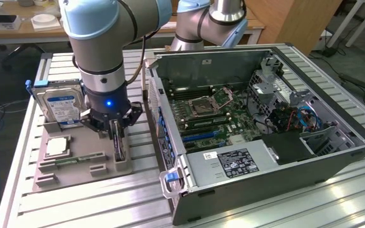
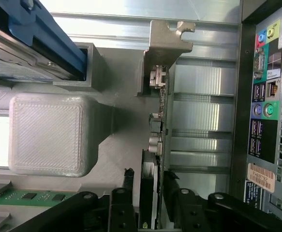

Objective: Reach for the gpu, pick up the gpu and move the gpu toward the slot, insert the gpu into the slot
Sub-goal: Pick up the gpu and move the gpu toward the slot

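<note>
The gpu stands on its edge in a grey holder on the exterior view's left. In the wrist view the gpu shows edge-on, with its metal end bracket at the far end. My gripper is lowered over it. The gripper is open and straddles the card, with one black finger on each side and a thin gap still showing. The blue slot lies on the green motherboard inside the open computer case.
The holder also carries a silver hard drive, a square processor and a green memory stick. The open case stands close beside the holder, its port panel near the card. A second arm stands behind.
</note>
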`<state>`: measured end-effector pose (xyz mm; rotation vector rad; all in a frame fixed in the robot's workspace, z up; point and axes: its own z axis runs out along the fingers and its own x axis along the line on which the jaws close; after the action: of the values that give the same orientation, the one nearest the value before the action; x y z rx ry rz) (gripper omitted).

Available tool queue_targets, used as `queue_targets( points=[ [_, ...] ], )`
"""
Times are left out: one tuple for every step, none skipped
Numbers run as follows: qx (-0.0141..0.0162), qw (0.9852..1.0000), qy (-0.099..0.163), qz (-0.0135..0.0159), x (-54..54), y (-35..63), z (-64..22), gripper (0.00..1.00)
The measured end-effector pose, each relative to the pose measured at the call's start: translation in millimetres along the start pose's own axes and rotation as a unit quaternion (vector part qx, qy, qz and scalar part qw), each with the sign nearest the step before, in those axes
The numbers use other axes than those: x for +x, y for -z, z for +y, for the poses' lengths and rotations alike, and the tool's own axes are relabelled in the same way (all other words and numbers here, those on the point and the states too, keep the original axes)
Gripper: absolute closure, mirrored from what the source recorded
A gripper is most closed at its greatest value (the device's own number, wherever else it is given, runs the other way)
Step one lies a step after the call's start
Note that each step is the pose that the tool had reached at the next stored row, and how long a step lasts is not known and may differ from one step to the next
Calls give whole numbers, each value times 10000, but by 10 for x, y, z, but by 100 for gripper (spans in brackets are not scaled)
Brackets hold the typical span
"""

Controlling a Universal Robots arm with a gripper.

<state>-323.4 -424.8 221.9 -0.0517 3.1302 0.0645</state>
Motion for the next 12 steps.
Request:
queue_targets(
  points=[
    [0,10000,0,0,0,0,0,66],
    [0,10000,0,0,0,0,0,66],
    [0,10000,0,0,0,0,0,66],
    [0,10000,0,0,0,0,0,66],
    [0,10000,0,0,0,0,0,66],
    [0,10000,0,0,0,0,0,66],
    [0,10000,0,0,0,0,0,66],
    [0,10000,0,0,0,0,0,66],
    [0,10000,0,0,0,0,0,66],
    [0,10000,0,0,0,0,0,66],
    [0,10000,0,0,0,0,0,66],
    [-1,10000,0,-1,3,-2,0,66]
  ],
)
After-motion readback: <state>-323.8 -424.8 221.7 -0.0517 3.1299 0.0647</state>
